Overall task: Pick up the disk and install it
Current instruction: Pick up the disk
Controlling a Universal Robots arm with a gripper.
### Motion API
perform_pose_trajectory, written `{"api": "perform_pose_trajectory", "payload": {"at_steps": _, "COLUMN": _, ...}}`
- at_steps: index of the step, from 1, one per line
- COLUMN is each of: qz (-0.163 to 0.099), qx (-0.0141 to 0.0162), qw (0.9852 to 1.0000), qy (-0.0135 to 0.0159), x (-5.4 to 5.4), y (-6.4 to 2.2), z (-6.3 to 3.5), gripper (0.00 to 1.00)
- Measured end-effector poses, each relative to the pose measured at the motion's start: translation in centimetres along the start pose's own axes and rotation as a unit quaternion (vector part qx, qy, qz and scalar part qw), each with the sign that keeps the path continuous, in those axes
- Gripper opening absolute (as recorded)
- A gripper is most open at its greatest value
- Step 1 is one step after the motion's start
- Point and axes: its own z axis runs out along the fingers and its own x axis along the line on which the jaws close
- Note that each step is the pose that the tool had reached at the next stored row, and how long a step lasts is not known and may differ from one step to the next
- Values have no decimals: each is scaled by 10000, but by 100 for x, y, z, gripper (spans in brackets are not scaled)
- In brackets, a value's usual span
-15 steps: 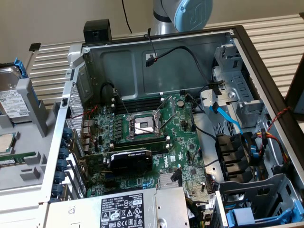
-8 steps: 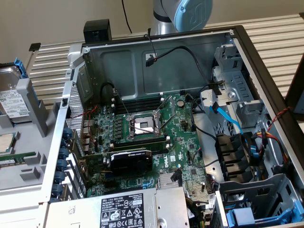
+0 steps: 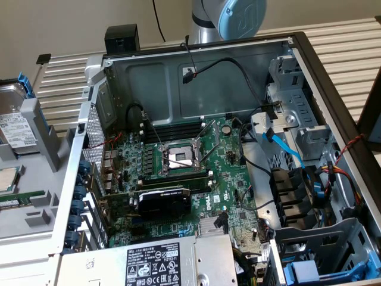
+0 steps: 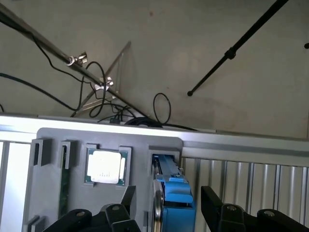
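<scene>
Case: open computer case (image 3: 196,89), motherboard (image 3: 178,173) exposed; we note the arm (image 3: 229,18) beyond its far wall
Power supply: silver box (image 3: 161,265) with a printed label, at the case's near edge
Holder: grey slotted holder (image 3: 36,196) beside the case, on the exterior view's left
Disk: the disk (image 4: 176,193) stands on edge in a slot at the holder's far corner, blue carrier showing; not yet in the case
Gripper: gripper (image 4: 169,195) over the disk, jaws spread wide, one black finger on either side; we see no contact
Processor: chip (image 4: 106,166) in a holder pocket just beside the disk
Memory: green stick (image 3: 21,199) lying near the holder's near edge
</scene>
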Motion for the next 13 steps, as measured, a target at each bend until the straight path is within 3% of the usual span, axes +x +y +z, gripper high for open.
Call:
{"api": "perform_pose_trajectory", "payload": {"at_steps": 3, "qz": 0, "qx": 26, "qw": 10000, "qy": -1, "x": 0, "y": 0, "z": 6, "gripper": 64}}
{"api": "perform_pose_trajectory", "payload": {"at_steps": 7, "qz": 0, "qx": 27, "qw": 10000, "qy": -3, "x": -1, "y": 2, "z": 10, "gripper": 64}}
{"api": "perform_pose_trajectory", "payload": {"at_steps": 13, "qz": -2, "qx": 31, "qw": 10000, "qy": -44, "x": -1, "y": 7, "z": 13, "gripper": 64}}
